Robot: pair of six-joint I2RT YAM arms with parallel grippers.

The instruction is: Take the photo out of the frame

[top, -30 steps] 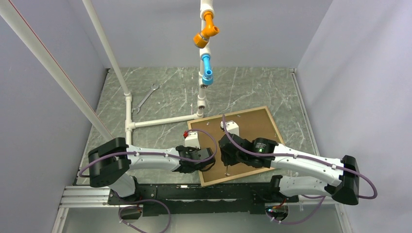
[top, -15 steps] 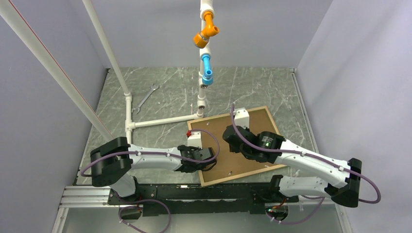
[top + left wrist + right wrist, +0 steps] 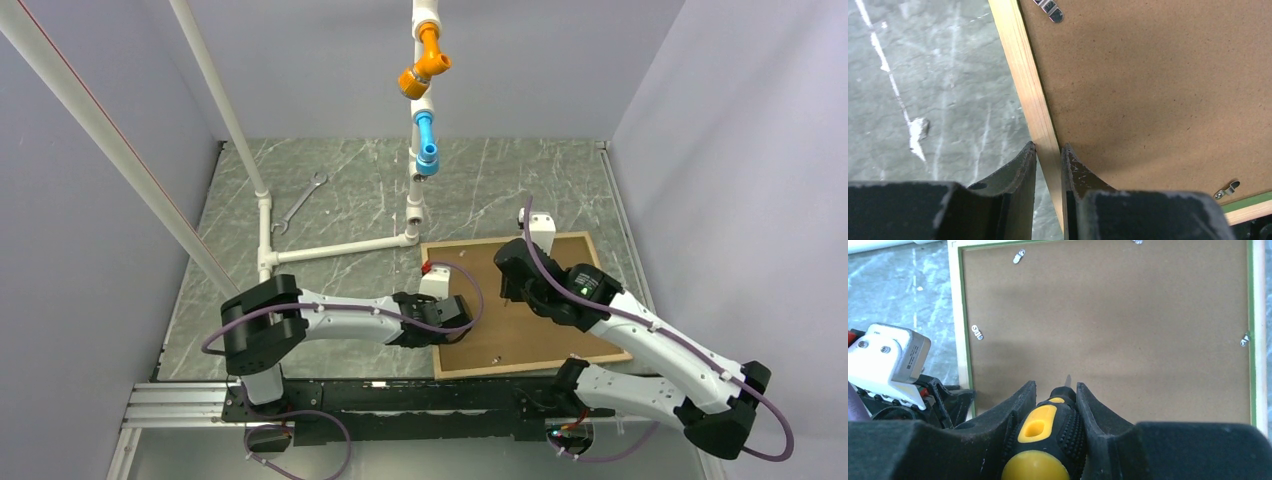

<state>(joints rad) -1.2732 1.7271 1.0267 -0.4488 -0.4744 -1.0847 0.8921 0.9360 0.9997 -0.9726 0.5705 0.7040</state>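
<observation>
The frame (image 3: 530,364) lies face down right of the table's middle, its brown backing panel (image 3: 510,325) facing up. The photo is hidden under that panel. My left gripper (image 3: 447,325) is shut on the frame's light wood left edge (image 3: 1025,85), one finger outside it and one on the panel (image 3: 1158,90). The left gripper (image 3: 1049,150) stands low at the table. My right gripper (image 3: 1056,385) hangs above the panel (image 3: 1108,325), shut on a black and yellow screwdriver (image 3: 1048,435) whose tip points at the board. Small metal clips (image 3: 977,332) hold the panel.
A white pipe rig (image 3: 335,248) with orange (image 3: 425,70) and blue (image 3: 427,145) fittings stands just behind the frame's far left corner. A wrench (image 3: 300,203) lies at the far left of the marble table. Grey walls close in on both sides.
The frame has slid to the right and turned squarer to the table, with my left gripper holding its edge. My right arm has swung toward the far right with the screwdriver.
</observation>
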